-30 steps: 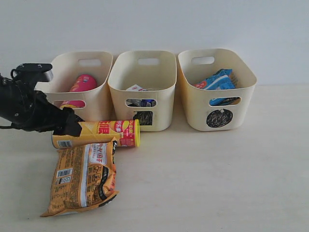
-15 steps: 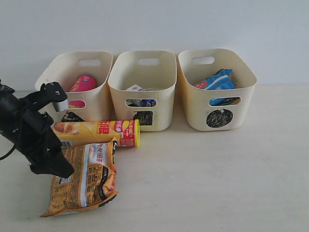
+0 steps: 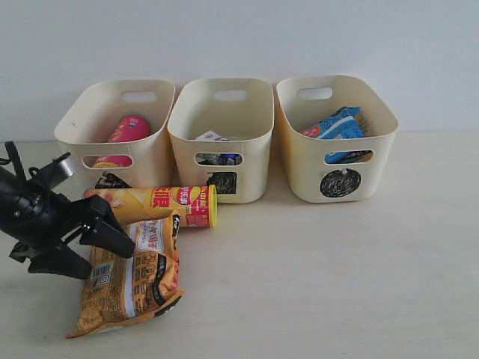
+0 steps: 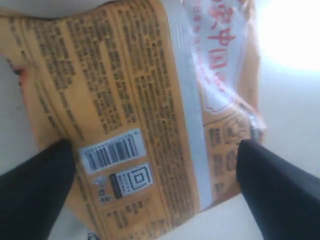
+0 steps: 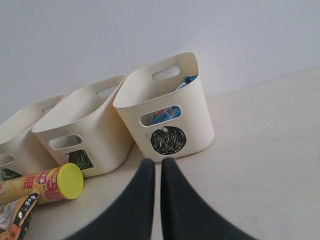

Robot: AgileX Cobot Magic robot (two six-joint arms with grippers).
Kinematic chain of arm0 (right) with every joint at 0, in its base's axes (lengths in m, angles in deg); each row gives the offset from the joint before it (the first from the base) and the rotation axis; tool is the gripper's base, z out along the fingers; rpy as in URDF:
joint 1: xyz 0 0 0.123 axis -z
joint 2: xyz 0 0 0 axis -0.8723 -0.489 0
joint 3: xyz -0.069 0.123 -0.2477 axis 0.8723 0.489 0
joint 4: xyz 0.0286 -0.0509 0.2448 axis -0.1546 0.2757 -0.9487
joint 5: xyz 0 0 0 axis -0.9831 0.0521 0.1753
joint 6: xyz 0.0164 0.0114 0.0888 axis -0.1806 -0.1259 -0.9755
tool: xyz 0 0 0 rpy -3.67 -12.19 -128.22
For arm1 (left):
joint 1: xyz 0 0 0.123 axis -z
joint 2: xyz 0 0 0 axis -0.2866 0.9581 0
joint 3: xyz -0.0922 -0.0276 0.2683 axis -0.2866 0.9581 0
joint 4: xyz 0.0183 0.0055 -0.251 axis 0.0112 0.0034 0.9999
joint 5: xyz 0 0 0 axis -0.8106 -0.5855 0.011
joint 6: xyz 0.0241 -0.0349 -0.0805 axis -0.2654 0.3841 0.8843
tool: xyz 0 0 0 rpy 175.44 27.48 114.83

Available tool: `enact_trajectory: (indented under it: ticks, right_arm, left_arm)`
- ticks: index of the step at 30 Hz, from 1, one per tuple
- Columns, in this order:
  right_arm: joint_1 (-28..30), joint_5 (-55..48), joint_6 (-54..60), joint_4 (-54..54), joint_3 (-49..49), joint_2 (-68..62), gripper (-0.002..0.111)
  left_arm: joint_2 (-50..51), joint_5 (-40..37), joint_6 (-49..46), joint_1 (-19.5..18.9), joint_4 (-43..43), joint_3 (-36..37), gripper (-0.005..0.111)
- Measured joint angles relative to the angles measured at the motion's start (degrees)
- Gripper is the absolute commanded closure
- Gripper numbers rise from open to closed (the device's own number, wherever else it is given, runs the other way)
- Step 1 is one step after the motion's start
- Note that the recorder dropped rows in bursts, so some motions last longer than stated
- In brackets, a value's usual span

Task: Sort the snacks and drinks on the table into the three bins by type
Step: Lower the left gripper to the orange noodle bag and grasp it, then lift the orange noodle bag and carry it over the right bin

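Beige table [image 3: 337, 262], we count three bins [image 3: 183, 172], one yellow-and-red tube [image 3: 161, 203] lying before them, one orange bag [image 3: 142, 277], left gripper [image 4: 155, 147] spread astride it, right gripper [image 5: 157, 162] clenched.

The right half of the table [image 3: 352, 284] is left bare, so the circle-marked bin [image 3: 299, 168] can be reached freely. The fronts of the triangle-marked bin [image 3: 150, 161] and square-marked bin [image 3: 251, 168] are barred by the lying yellow-and-red tube [image 3: 161, 206], with the orange-tan bag [image 3: 138, 269] just before it.
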Motion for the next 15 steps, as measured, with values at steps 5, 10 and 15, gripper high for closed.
enact_trajectory:
  ticks: [5, 10, 15]
  right_arm:
    - [0.0, 0.0, 0.0, 0.0, 0.0, 0.0, 0.107]
    - [0.0, 0.0, 0.0, 0.0, 0.0, 0.0, 0.107]
    - [0.0, 0.0, 0.0, 0.0, 0.0, 0.0, 0.107]
  left_arm:
    - [3.17, 1.47, -0.58, -0.73, 2.24, 0.22, 0.025]
    - [3.15, 2.16, -0.72, -1.54, 3.56, 0.22, 0.025]
    - [3.15, 2.16, -1.65, -1.95, 3.56, 0.63, 0.025]
